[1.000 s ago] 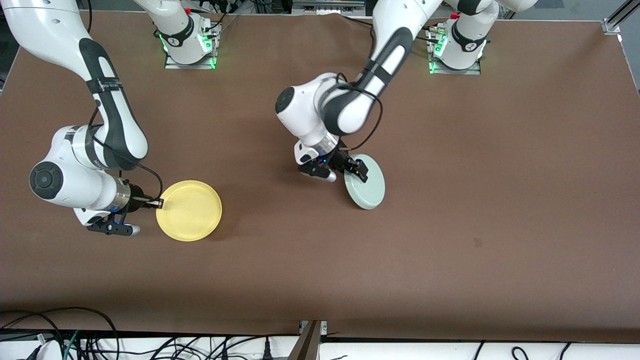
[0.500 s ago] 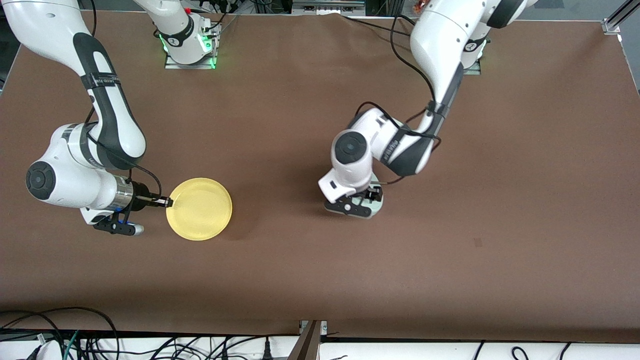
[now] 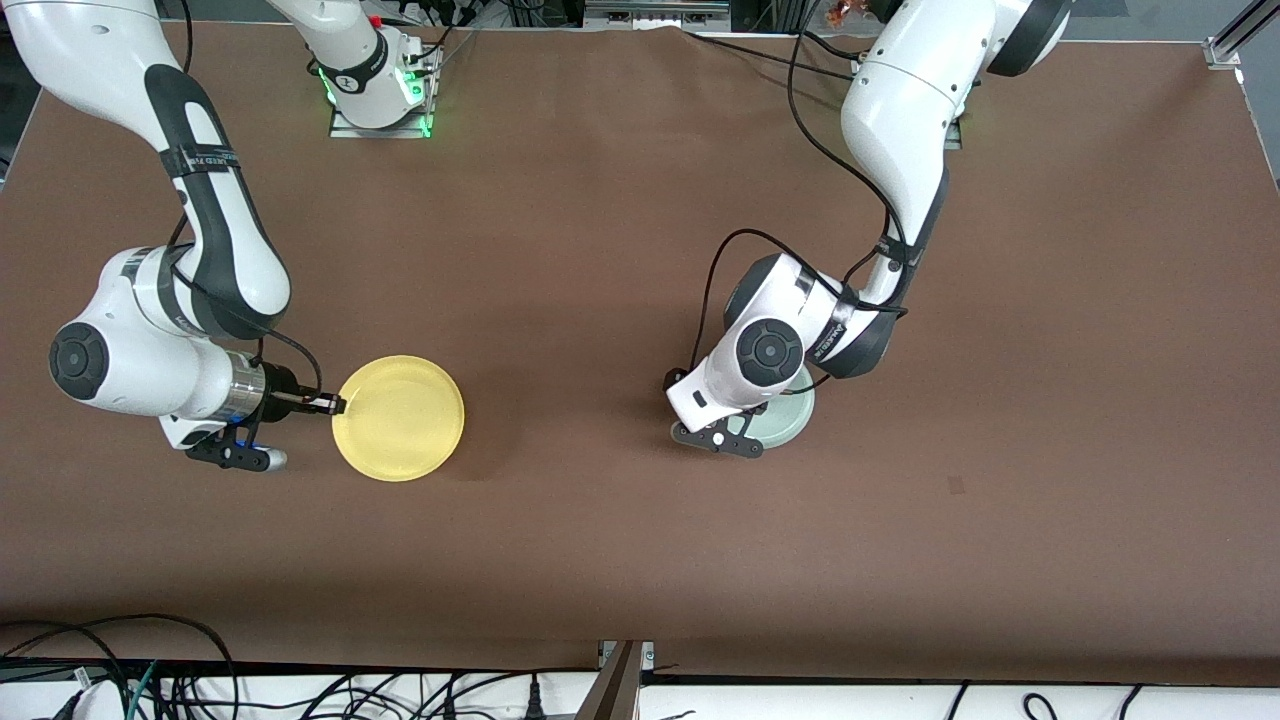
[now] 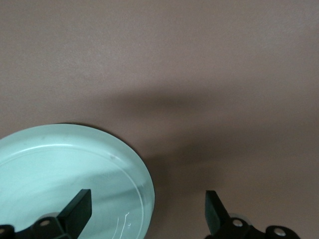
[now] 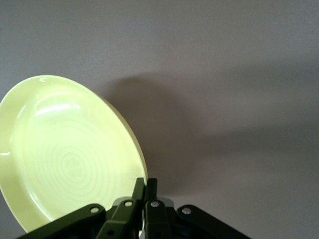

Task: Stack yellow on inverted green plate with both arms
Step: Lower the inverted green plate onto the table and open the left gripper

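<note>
Right hand (image 3: 335, 405) clenched on the yellow plate's (image 3: 400, 418) rim above the counter (image 3: 600, 250), left hand (image 4: 147, 216) released, fingers spread over the green plate (image 4: 60, 169)

Left gripper (image 3: 757, 420) released green plate (image 3: 790, 420); yellow plate (image 3: 398, 418) still held in right gripper.

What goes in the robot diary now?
left gripper: open over green plate | right gripper: shut on yellow plate rim
</note>
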